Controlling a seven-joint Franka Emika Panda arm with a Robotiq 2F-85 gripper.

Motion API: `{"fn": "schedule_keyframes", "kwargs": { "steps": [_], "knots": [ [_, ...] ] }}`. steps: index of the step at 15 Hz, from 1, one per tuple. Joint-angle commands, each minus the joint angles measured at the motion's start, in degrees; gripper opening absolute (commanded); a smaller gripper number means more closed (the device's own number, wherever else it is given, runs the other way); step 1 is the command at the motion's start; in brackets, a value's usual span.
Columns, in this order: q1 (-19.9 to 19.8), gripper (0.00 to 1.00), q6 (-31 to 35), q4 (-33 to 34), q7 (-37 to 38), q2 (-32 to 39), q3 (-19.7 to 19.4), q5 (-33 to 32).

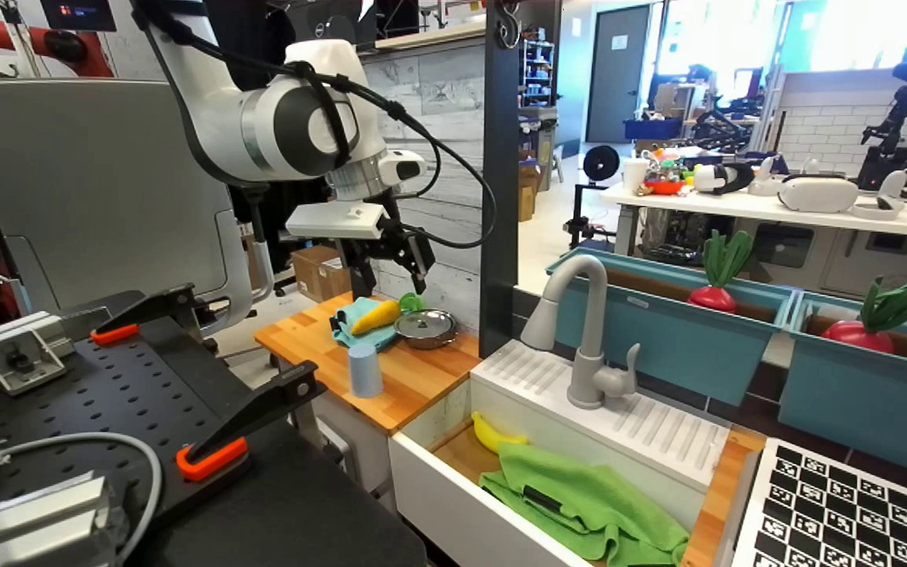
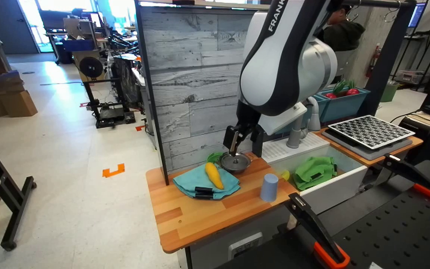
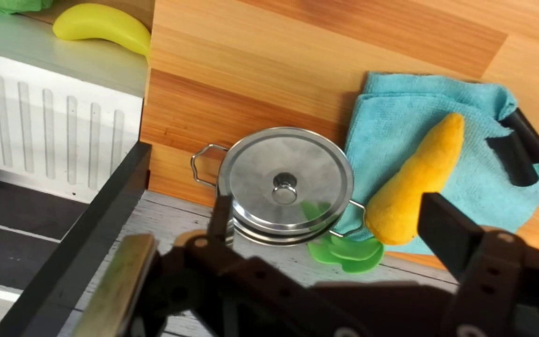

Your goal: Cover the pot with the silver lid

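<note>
The silver lid [image 3: 258, 168] is a shiny round disc with a knob at its middle. It lies on top of the pot [image 3: 274, 241], whose rim shows along one edge and whose wire handles stick out at both sides. The lid [image 1: 426, 320] and pot [image 1: 427, 342] stand at the back of the wooden counter, and the lid also shows in an exterior view [image 2: 234, 163]. My gripper [image 3: 326, 203] is open and empty, with its fingers wide apart. It hangs above the counter, apart from the lid, as an exterior view [image 1: 392, 288] shows. The pot's inside is hidden.
A yellow toy vegetable [image 3: 412, 187] lies on a folded blue cloth [image 3: 386, 117] beside the pot. Green toy leaves [image 3: 344, 255] are behind. A blue cup [image 1: 364, 370] stands near the counter's front edge. The grey wall panel [image 2: 200, 93] rises behind; the sink [image 1: 453, 520] adjoins.
</note>
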Motion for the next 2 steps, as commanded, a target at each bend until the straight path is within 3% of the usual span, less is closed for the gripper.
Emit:
{"fn": "schedule_keyframes", "kwargs": {
  "steps": [1,2],
  "knots": [
    [-0.1,1.00,-0.1,0.0,-0.3,0.0,0.1,0.2],
    [-0.1,1.00,-0.1,0.0,-0.3,0.0,0.1,0.2]
  ]
}}
